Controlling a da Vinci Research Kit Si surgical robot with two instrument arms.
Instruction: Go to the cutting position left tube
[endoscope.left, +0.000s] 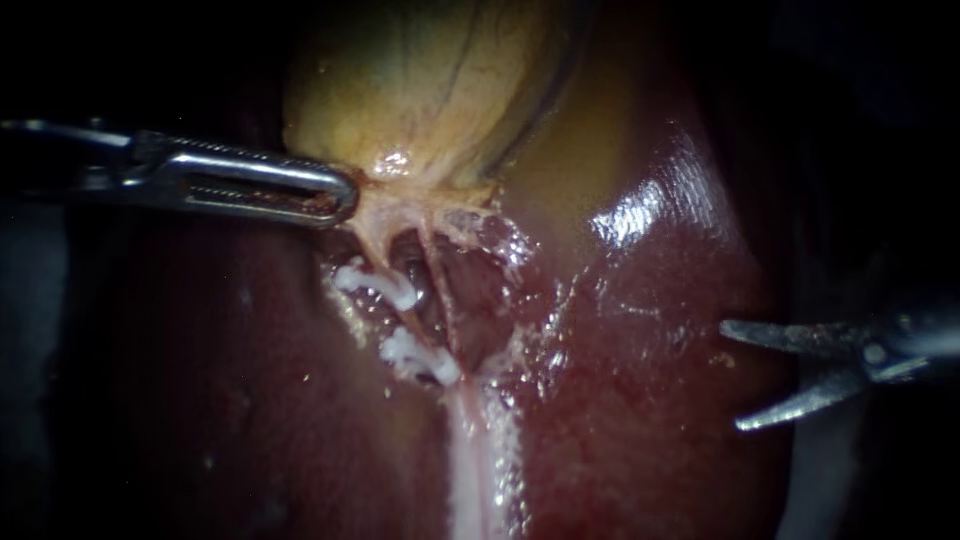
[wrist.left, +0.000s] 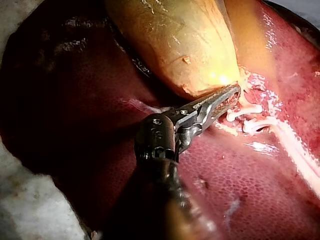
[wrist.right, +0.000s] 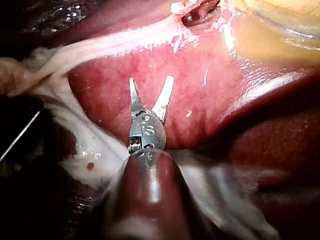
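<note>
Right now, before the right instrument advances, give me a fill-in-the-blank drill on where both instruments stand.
1. The right instrument has its jaws ____, holding nothing.
2. The left instrument has its jaws shut on the neck of the ____.
3. The right instrument hovers over the ____, well apart from the tubes.
4. White ____ sit on the left tube.
Missing words: open; gallbladder; liver; clips.
</note>
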